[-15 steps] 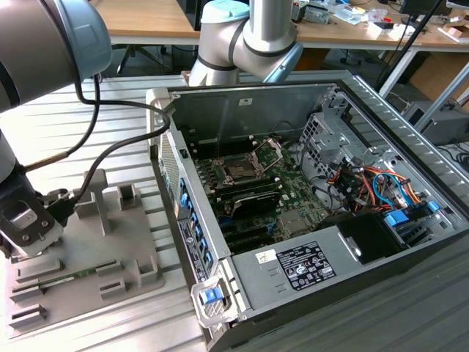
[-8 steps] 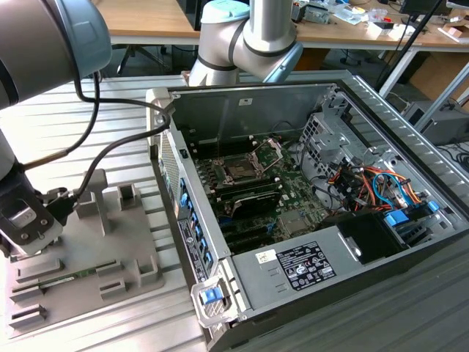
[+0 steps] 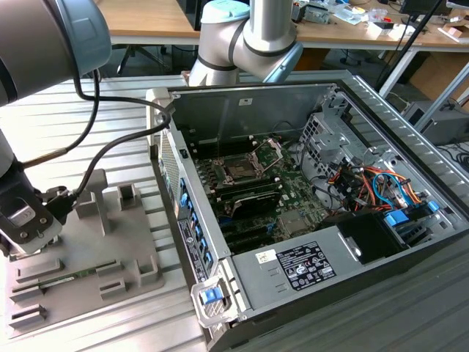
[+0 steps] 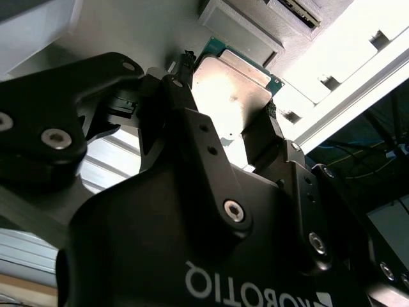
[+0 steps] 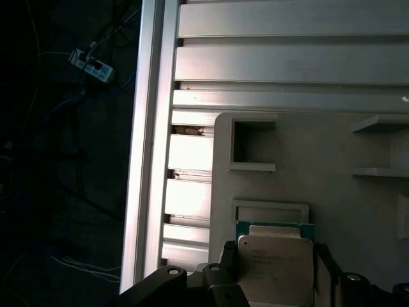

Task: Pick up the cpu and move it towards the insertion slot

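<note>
One black gripper [image 5: 274,249] seemingly pinches the silvery square cpu [image 5: 275,272] at my grey plastic tray [image 5: 358,211]: pickup step, dark silver-framed insertion slot [image 3: 240,170] well apart.

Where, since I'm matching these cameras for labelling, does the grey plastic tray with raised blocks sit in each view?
Exterior view: the grey plastic tray lies at the exterior view's left, beside the open computer case.
First wrist view: the tray spreads around the silvery square chip.
Second wrist view: the tray lies beyond that chip.
Shared landmark: the ribbed aluminium table top under it.
</note>
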Action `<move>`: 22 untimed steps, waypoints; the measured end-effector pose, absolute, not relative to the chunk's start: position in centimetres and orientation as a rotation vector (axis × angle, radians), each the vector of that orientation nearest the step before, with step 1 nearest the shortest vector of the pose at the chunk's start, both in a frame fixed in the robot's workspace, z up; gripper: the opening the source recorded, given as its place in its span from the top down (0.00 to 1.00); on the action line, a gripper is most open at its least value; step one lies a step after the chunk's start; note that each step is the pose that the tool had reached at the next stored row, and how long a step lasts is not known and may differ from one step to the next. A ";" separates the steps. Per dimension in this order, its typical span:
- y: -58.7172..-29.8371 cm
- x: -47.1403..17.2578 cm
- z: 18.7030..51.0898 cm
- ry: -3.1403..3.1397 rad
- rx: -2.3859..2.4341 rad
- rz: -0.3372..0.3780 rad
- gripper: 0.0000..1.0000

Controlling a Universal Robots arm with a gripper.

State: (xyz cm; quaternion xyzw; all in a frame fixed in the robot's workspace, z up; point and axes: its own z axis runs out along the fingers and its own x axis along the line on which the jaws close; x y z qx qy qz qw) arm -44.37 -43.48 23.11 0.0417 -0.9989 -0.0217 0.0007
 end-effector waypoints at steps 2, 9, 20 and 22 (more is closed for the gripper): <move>-43.5 -44.4 23.2 -3.137 0.131 -0.068 0.45; -43.5 -44.4 23.4 -3.137 0.131 -0.068 0.45; -43.5 -44.4 23.7 -3.137 0.131 -0.068 0.45; -43.5 -44.4 23.7 -3.137 0.131 -0.068 0.45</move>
